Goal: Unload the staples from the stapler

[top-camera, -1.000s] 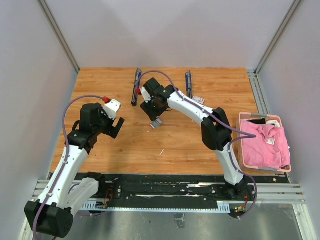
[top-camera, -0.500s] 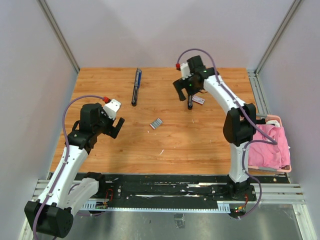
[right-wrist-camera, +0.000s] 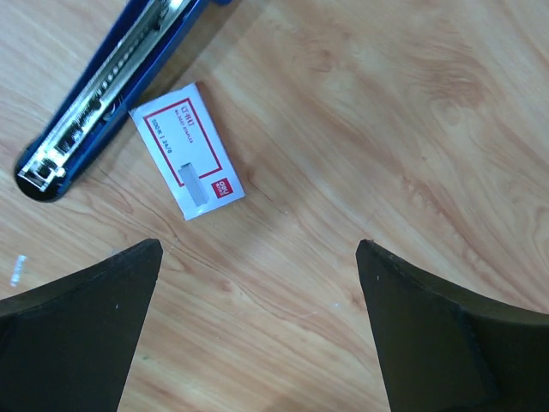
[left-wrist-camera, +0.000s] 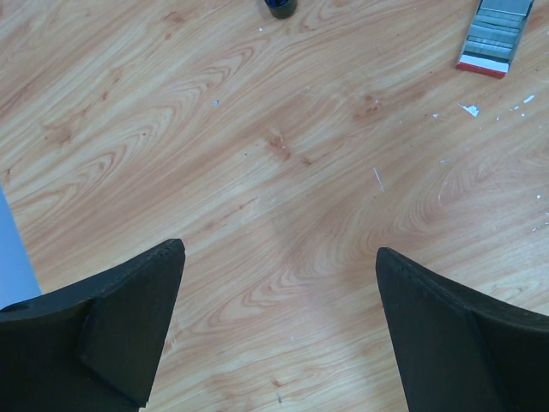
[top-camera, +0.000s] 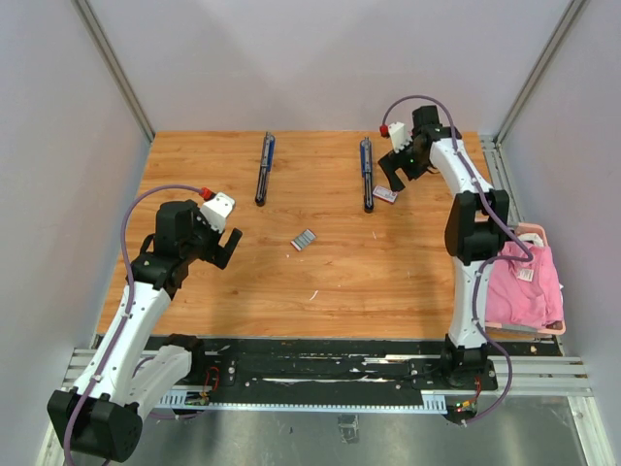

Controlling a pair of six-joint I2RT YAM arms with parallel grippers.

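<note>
Two blue staplers lie open on the wooden table, one at the back left [top-camera: 264, 167] and one at the back centre [top-camera: 367, 173]. In the right wrist view the centre stapler [right-wrist-camera: 111, 86] shows its bare metal channel. A short grey strip of staples [top-camera: 304, 239] lies loose mid-table and also shows at the top right of the left wrist view [left-wrist-camera: 493, 34]. My right gripper [top-camera: 393, 178] [right-wrist-camera: 259, 249] hovers open just right of the centre stapler, holding nothing. My left gripper [top-camera: 226, 247] [left-wrist-camera: 279, 249] hangs open and empty over bare wood, left of the staples.
A small white box with red marking [top-camera: 385, 194] [right-wrist-camera: 186, 150] lies beside the centre stapler's near end. A pink basket [top-camera: 468, 262] holding pink cloth stands at the table's right edge. Small white flecks dot the wood near the staples.
My right gripper has opened and swung from above the staples mid-table across to the back right, past the centre stapler. The staples stay on the table. The left arm has not moved.
</note>
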